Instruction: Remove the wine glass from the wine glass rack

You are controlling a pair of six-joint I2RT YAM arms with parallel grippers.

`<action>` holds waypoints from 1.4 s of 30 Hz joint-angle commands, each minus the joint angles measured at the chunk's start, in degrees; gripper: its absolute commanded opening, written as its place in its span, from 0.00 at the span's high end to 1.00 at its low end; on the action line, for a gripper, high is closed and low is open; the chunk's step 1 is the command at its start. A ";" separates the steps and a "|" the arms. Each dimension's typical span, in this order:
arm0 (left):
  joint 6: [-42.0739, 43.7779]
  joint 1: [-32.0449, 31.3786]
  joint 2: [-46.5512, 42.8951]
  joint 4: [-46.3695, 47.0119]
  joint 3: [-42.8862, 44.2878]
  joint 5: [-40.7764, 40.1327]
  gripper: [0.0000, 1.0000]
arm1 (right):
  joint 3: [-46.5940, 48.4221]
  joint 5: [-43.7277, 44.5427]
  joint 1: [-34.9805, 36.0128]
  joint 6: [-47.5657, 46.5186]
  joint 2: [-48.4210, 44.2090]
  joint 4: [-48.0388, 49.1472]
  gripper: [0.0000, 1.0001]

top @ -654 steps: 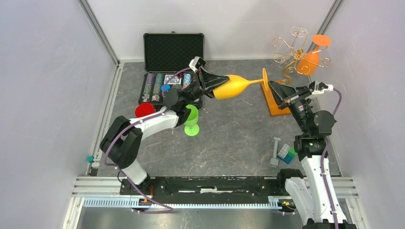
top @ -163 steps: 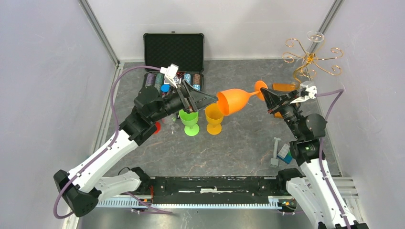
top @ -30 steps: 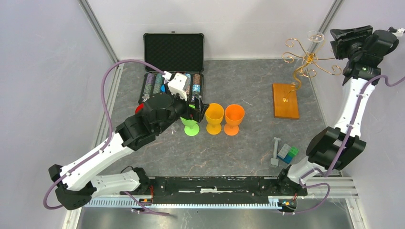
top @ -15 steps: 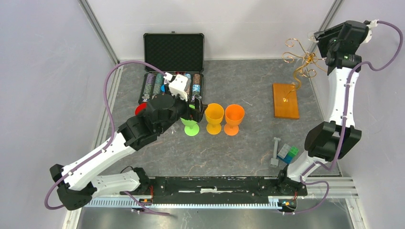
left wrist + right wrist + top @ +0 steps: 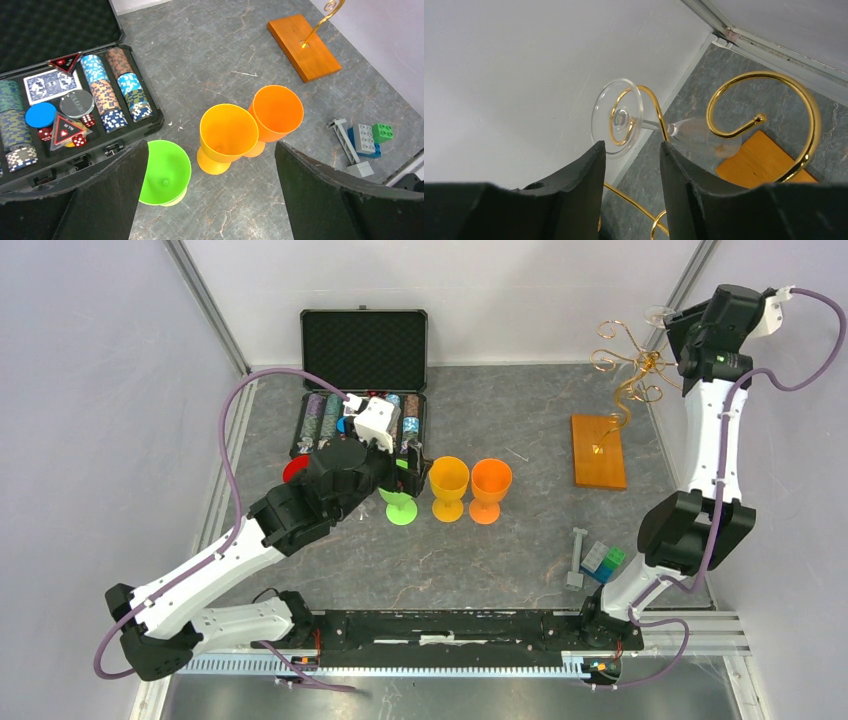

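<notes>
A clear wine glass [image 5: 618,118] hangs sideways on the top curl of the wine glass rack [image 5: 774,115], its round foot towards the wall and its bowl [image 5: 704,135] over the wooden base [image 5: 764,160]. My right gripper [image 5: 631,145] is raised beside it, open, with nothing between the fingers. The left fingertip [image 5: 594,155] sits just under the foot's rim. From above, the glass foot [image 5: 657,313] shows atop the gold wire rack [image 5: 640,365], with the right gripper [image 5: 675,325] next to it. My left gripper [image 5: 211,144] hovers open over the coloured cups.
Green [image 5: 401,502], yellow [image 5: 449,480] and orange [image 5: 490,483] plastic goblets stand upright mid-table. An open black case [image 5: 362,390] of poker chips lies at the back left. Toy blocks [image 5: 600,560] lie near the right arm's base. The right and back walls stand close to the rack.
The right arm has moved from over the table to the rack's top, and its jaws have opened a little. The left arm has moved lower and opened its gripper.
</notes>
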 commanded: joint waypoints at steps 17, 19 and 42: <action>3.73 0.41 -1.08 1.70 -0.70 -3.74 0.00 | -5.77 0.34 0.82 5.82 1.04 11.65 0.76; 3.83 0.41 -1.17 1.55 -0.70 -3.33 0.00 | -7.14 0.15 0.88 6.54 0.47 13.12 0.79; 3.83 0.41 -1.39 1.45 -1.14 -2.93 0.00 | -11.78 5.63 0.83 6.41 -5.51 22.75 1.00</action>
